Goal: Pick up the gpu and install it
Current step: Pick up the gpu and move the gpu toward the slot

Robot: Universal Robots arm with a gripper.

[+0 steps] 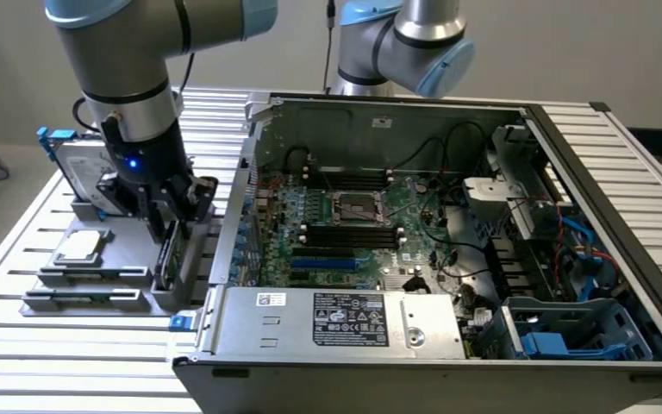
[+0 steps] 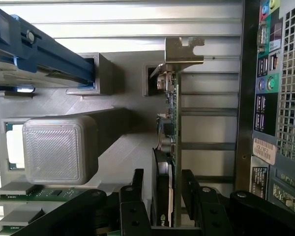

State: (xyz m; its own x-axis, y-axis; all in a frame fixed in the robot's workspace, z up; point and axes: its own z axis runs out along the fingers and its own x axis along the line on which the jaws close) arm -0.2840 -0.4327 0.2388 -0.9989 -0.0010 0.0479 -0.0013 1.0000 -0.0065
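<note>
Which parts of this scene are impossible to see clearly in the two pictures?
1. Wrist view: the thin green circuit-board gpu stands edge-on; the body of the black gripper hides its near end.
2. Exterior view: the gripper covers the upper part of the gpu.
3. Exterior view: print on the dark label of the silver metal box is too small.

No wording can be read. The black label (image 1: pixel 352 317) on the silver box (image 1: pixel 265 335), well apart from the tool (image 1: pixel 165 228), is illegible, as are stickers (image 2: pixel 263 150) on the rear panel (image 2: pixel 288 123) beside it.
</note>
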